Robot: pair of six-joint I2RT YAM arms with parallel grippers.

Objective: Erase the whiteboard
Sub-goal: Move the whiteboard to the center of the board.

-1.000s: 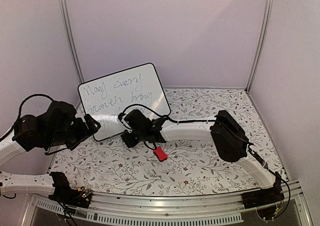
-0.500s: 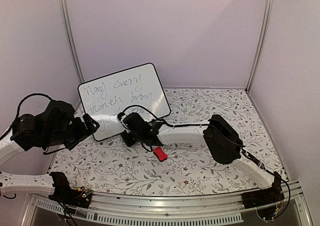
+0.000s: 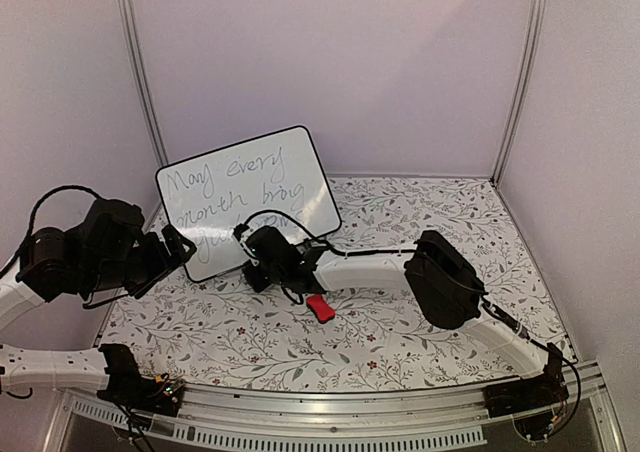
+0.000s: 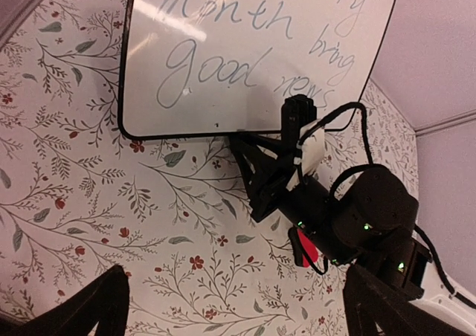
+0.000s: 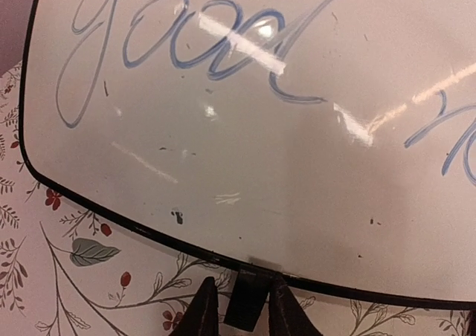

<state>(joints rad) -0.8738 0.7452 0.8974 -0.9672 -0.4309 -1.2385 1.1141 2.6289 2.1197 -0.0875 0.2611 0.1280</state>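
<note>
Holding left gripper (image 3: pixel 178 250) wide open and empty, just left of board (image 3: pixel 250 187). Standing at table's (image 3: pixel 420 212) rear left, tilted back, handwriting across it. Pinching black foot (image 5: pixel 248 300) on board's bottom edge with right gripper (image 5: pixel 242 290), fingers nearly together. Lying just beside: red eraser (image 3: pixel 320 307).

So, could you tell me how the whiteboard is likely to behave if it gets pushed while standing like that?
The whiteboard looks thin and flat, so it is probably stiff and light. Propped on its lower edge, it may tip or skid if pushed. Its glossy face likely offers little grip; the right gripper pinches its bottom edge instead.
</note>
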